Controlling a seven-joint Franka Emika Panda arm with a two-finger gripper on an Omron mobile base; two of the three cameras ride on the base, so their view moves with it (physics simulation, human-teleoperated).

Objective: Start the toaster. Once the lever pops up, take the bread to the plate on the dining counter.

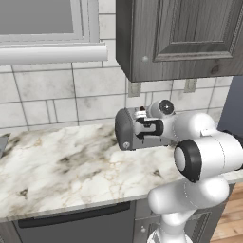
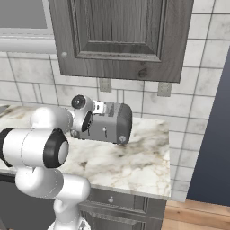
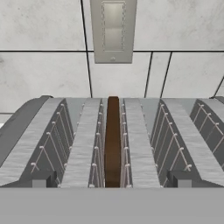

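The grey toaster stands on the marble worktop against the tiled wall, also seen as the toaster. My gripper hovers just over its top, near the front edge. In the hand view the slots run away from me, and the bread, a thin dark-brown slice, stands on edge in the middle slot. My gripper is open, its fingertips wide apart on either side of that slot, touching nothing. The plate and the dining counter are out of view.
A dark wood wall cabinet hangs right above the toaster, leaving little headroom. Wall outlets sit behind it. The marble worktop stretches left under a window sill. The worktop's right end drops off beside a dark panel.
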